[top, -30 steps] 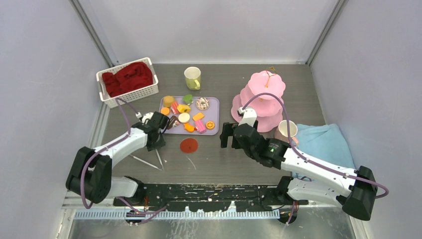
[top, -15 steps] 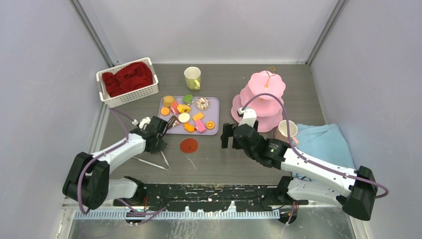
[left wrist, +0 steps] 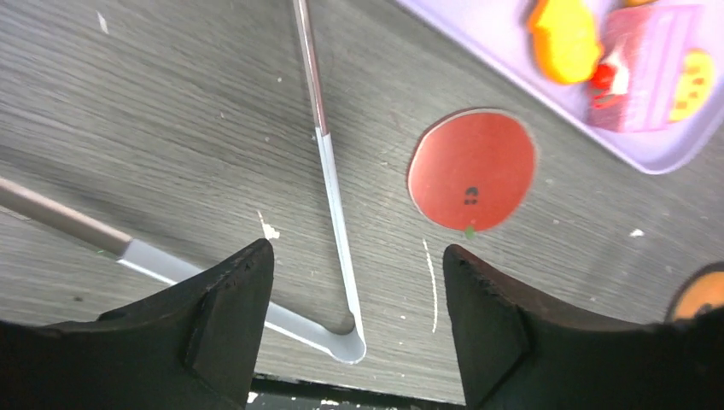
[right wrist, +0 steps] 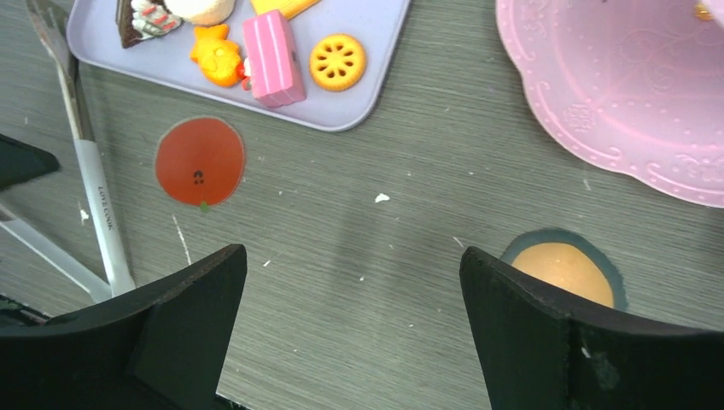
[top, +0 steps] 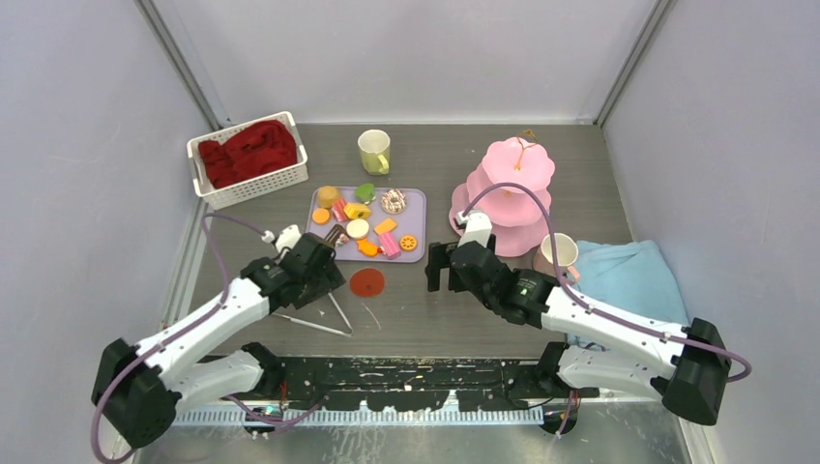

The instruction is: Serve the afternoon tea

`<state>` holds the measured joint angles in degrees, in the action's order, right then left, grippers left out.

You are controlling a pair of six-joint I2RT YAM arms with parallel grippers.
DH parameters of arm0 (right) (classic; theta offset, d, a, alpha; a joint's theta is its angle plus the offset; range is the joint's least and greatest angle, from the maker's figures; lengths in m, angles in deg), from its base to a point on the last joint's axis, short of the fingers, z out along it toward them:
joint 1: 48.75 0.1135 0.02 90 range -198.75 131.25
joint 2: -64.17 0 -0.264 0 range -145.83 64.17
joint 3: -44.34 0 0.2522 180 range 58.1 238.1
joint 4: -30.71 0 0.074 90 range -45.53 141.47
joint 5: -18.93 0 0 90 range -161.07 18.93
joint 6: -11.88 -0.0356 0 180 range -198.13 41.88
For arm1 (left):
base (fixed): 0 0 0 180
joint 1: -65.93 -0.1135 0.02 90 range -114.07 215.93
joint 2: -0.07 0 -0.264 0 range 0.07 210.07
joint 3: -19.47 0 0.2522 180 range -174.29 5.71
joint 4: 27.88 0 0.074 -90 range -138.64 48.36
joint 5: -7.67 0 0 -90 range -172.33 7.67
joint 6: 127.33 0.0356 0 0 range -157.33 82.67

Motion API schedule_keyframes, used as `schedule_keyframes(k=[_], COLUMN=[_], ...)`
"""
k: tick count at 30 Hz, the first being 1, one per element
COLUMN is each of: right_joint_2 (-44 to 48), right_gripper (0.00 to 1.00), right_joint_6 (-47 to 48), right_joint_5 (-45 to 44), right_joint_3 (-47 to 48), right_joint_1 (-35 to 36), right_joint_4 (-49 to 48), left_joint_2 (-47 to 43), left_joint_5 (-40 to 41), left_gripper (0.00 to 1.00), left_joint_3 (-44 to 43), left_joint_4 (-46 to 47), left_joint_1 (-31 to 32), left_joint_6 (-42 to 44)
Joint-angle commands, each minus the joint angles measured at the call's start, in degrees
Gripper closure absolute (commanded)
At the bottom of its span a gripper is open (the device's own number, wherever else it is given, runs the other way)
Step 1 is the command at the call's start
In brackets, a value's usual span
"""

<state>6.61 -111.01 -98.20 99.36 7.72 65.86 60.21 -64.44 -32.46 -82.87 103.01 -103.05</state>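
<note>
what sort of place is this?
Likely a lab test cell: plain grey walls around a small table, two robot arms bolted at its near edge, toy pastries on a tray.

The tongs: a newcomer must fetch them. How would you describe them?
Find the lavender rectangular tray of toy sweets mid-table. Just off its near edge, left of the flat red disc, lie the slim silver tongs. They form a long V of two thin metal strips, unlike the round, colourful things around them.
</note>
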Motion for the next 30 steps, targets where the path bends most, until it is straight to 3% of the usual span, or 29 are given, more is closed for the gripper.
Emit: schedule_keyframes(k=[1, 6, 9, 14, 20, 24, 30], right_joint_2=[-1.0, -4.3, -9.5, -23.1, -36.7, -41.3, -50.2], right_gripper=[0.01, 0.0, 0.0, 0.0, 0.0, 0.0, 0.0], right_joint_6=[2.4, 4.9, 11.3, 13.9, 19.4, 18.1, 17.5], right_joint_5=[4.4, -2.1, -4.8, -5.3, 9.2, 12.9, 9.4], right_joint_3=[0.6, -2.7, -2.2, 10.6, 24.4, 25.2, 30.6], right_joint_1=[1.2, 8.6, 12.8, 14.0, 14.2, 15.1, 19.4], right_joint_4=[-9.3, -25.7, -35.9, -28.9, -19.1, -21.4, -21.0], left_joint_2=[-7.5, -10.4, -10.7, -12.6, -10.5, -10.3, -10.8], left_joint_5=[7.6, 14.2, 13.4, -1.0, -11.1, -13.2, -13.9], left_gripper=[0.24, 0.1, 0.0, 0.01, 0.01, 0.01, 0.01], left_joint_3=[-7.2, -16.6, -20.4, -21.3, -22.5, -22.8, -25.0], left_joint_4=[-9.7, -19.4, -21.0, -16.9, -16.7, -16.8, -18.0], left_joint_1=[0.1, -1.8, -7.0, -22.8, -36.8, -39.9, -40.6], left_joint_6=[7.6, 17.6, 23.4, 30.4, 30.9, 31.7, 34.1])
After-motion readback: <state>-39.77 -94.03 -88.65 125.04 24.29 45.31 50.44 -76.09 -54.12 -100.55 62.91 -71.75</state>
